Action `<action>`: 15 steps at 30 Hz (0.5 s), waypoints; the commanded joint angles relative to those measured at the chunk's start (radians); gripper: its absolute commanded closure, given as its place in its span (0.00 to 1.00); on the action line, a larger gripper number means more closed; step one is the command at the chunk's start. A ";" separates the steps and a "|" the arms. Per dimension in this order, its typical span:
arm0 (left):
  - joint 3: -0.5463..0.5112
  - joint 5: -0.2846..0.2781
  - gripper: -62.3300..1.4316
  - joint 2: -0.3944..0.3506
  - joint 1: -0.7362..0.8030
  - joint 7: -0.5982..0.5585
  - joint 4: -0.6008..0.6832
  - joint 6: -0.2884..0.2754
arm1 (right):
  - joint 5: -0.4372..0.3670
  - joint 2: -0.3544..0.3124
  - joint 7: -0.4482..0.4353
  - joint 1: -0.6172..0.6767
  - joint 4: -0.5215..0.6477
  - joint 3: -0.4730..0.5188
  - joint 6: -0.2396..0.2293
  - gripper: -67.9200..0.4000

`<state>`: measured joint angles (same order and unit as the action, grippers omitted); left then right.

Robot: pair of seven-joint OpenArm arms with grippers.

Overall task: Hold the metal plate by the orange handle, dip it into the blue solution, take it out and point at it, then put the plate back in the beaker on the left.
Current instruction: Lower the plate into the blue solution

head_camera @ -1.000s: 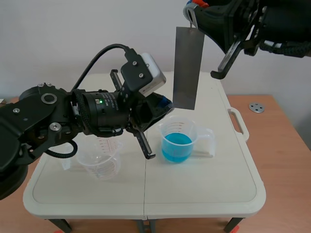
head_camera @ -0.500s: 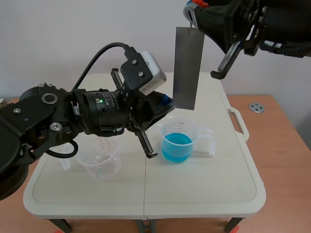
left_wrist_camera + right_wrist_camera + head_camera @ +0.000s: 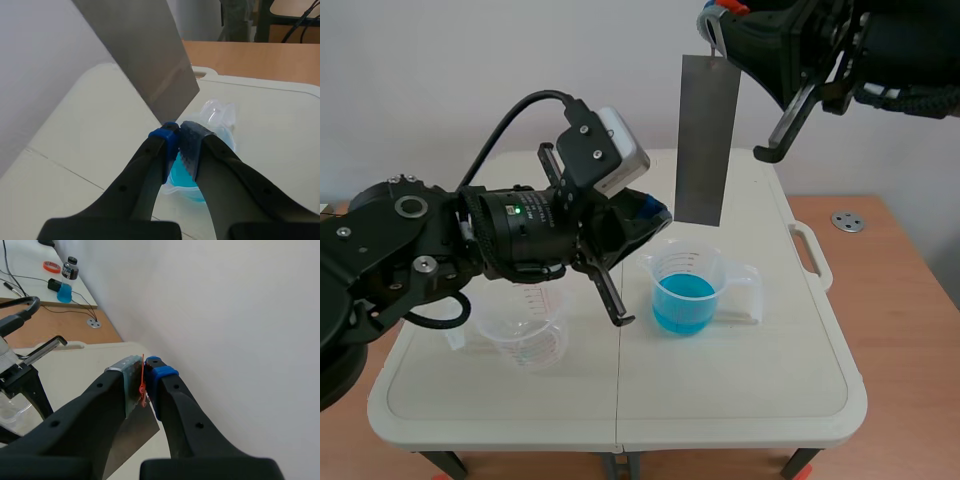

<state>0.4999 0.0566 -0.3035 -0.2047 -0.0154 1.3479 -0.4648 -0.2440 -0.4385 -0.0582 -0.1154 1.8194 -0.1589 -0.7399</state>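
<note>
Scene view: right claw [image 3: 142, 371] sits high, pinching the orange handle [image 3: 142, 386] between its pads. The plate [image 3: 707, 140] hangs upright below that claw, its lower edge clear of the blue beaker [image 3: 690, 290], which stands roughly straight under it. Solution [image 3: 684, 298] fills only the lower part of that beaker. Left claw [image 3: 179, 137] is pressed together with nothing in it. Its tips are just under the plate's lower corner in the left wrist view, aimed at it; can't tell if they touch. The blue beaker is ahead of and below those tips. The empty beaker [image 3: 525, 330] sits back under the left claw's wrist, on the table [image 3: 750, 400], well apart from the plate. My read: this is the point-at-it step, with the plate out of the solution and the left claw doing the pointing. Can't see whether the plate is wet, so I'm inferring the dip from the pose. Next move as I see it: left arm backs off so its wrist stops covering the empty beaker. The right claw then carries the plate sideways past the blue beaker, keeps it vertical, and lowers it into the empty one before letting go of the handle. Risk: the thin handle lets the plate swing, so the lower edge could clip either rim.
</note>
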 commanded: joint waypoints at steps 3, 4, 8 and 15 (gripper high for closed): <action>-0.069 -0.011 0.90 -0.052 0.052 -0.052 0.042 0.006 | -0.010 -0.007 -0.019 -0.006 0.020 0.003 -0.006 0.98; -0.082 -0.011 0.90 -0.066 0.066 -0.056 0.055 0.006 | -0.010 -0.007 -0.019 -0.006 0.020 0.003 -0.006 0.98; -0.140 -0.018 0.90 -0.127 0.135 -0.072 0.119 0.006 | -0.010 -0.007 -0.019 -0.006 0.020 0.003 -0.006 0.98; -0.284 -0.096 0.90 -0.222 0.299 -0.103 0.234 0.006 | -0.003 -0.007 -0.019 -0.006 0.019 0.003 -0.006 0.98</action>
<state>0.2272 -0.0254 -0.5190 0.0845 -0.1062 1.5631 -0.4648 -0.2424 -0.4385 -0.0586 -0.1154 1.8194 -0.1589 -0.7399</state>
